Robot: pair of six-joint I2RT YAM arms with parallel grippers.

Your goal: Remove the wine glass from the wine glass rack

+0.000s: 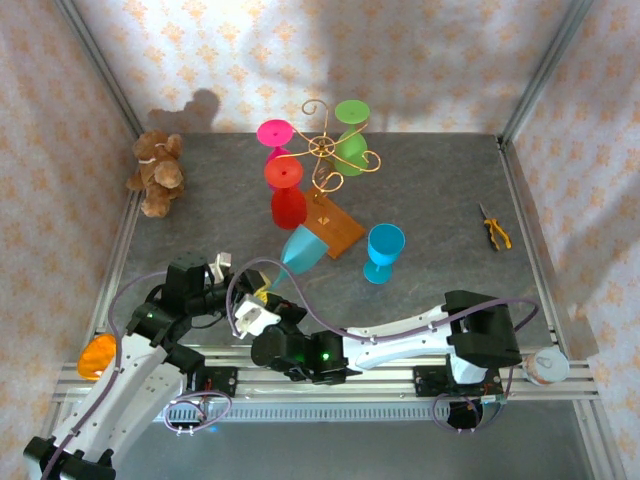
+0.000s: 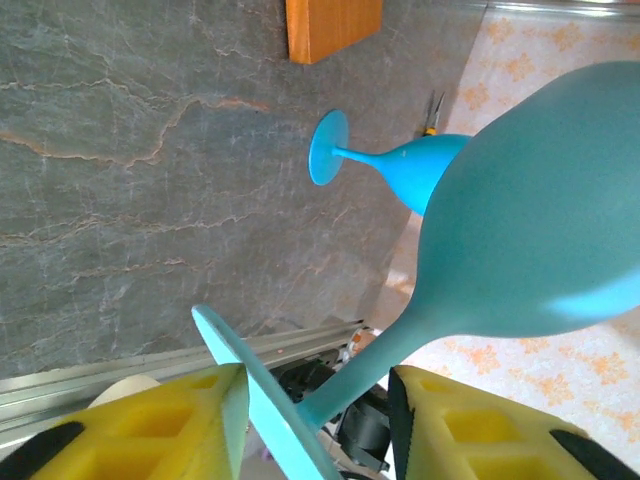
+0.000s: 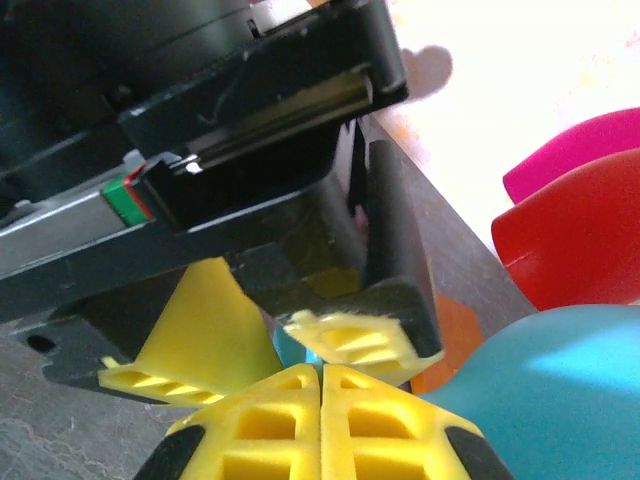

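The teal wine glass point(image 1: 300, 248) looks already off the wine glass rack point(image 1: 330, 150), tilted just beside its wooden base, so setting it down seems to be what is left. The left end effector point(image 2: 318, 385) straddles its stem, though I cannot tell if it pinches, and the right end effector point(image 3: 322, 375) is pressed together beside it. The bench point(image 1: 440, 200) is grey and stone-patterned, between floral-papered walls point(image 1: 250, 50), with a teddy bear point(image 1: 157, 172) and pliers point(image 1: 494, 230) well apart.

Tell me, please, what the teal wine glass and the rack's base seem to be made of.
The teal wine glass is probably plastic: opaque, evenly coloured, matte with a soft sheen. The rack's base looks like wood: orange-brown, smooth, with square-cut edges.
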